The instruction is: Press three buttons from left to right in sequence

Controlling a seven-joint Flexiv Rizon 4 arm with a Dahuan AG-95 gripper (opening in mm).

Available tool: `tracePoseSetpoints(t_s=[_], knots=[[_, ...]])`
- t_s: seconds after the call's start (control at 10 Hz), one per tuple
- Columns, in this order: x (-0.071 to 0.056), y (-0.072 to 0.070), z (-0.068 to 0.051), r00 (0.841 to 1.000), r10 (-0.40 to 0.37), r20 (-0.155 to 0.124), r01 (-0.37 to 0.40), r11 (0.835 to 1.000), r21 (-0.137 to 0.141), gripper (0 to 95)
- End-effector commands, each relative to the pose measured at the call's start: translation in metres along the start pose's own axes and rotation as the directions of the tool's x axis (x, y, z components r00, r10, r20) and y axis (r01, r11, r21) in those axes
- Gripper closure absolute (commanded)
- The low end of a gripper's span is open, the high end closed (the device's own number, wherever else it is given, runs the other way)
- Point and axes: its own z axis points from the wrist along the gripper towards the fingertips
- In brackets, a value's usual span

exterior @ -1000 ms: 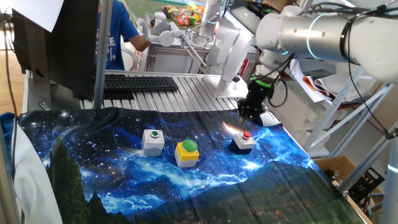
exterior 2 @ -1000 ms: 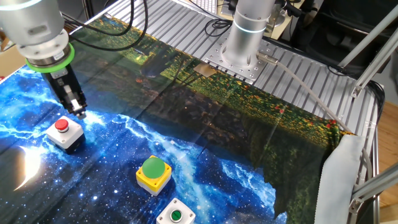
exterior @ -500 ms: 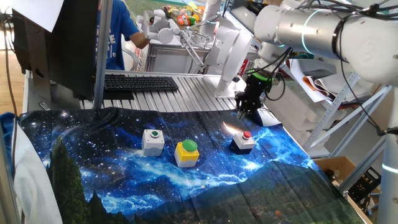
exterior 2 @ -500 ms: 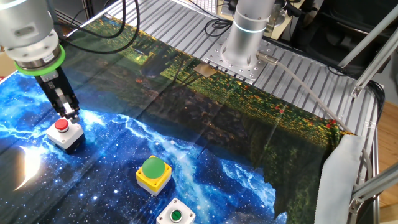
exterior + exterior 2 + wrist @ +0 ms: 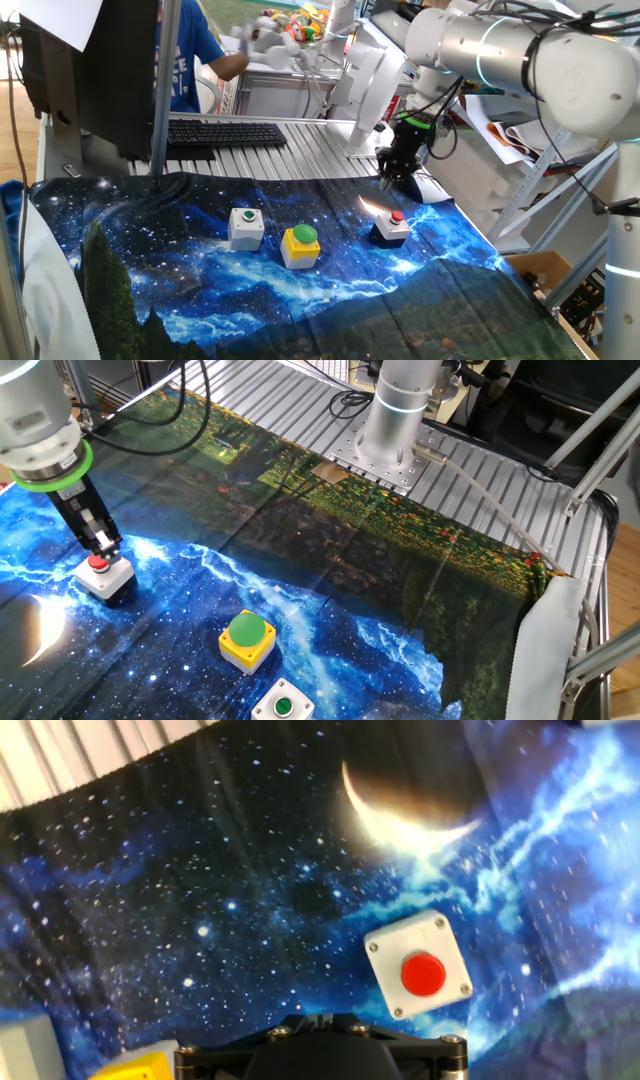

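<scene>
Three buttons sit in a row on the starry blue cloth. The grey box with a small green cap (image 5: 246,226) is on the left, but not in the other fixed view (image 5: 282,707). The yellow box with a large green dome (image 5: 301,245) (image 5: 247,638) is in the middle. The box with a small red cap (image 5: 392,228) (image 5: 103,572) (image 5: 418,965) is on the right. My gripper (image 5: 388,180) (image 5: 105,547) points down, just above the far edge of the red-cap box. The hand view shows only the gripper body, so the fingertips are hidden there.
A black keyboard (image 5: 226,132) lies on the ribbed metal table behind the cloth. The arm's base (image 5: 392,420) stands at the far side. A person in blue (image 5: 185,55) is behind a pole. The cloth's right edge (image 5: 480,240) is near the red-cap box.
My gripper has moved a little sideways toward the red-cap box, from beside it to just over its far edge. The buttons have not moved.
</scene>
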Motion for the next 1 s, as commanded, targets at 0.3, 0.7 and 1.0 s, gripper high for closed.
tracePoseSetpoints(t_s=[0.3, 0.7, 1.0], knots=[[0.0040, -0.0002, 0.0008, 0.962, -0.274, 0.020, 0.274, 0.961, -0.024, 95.0], [0.0040, -0.0002, 0.0008, 0.904, -0.387, 0.184, 0.379, 0.922, 0.077, 95.0], [0.0042, -0.0002, 0.0003, 0.907, -0.390, 0.157, 0.387, 0.921, 0.052, 95.0]])
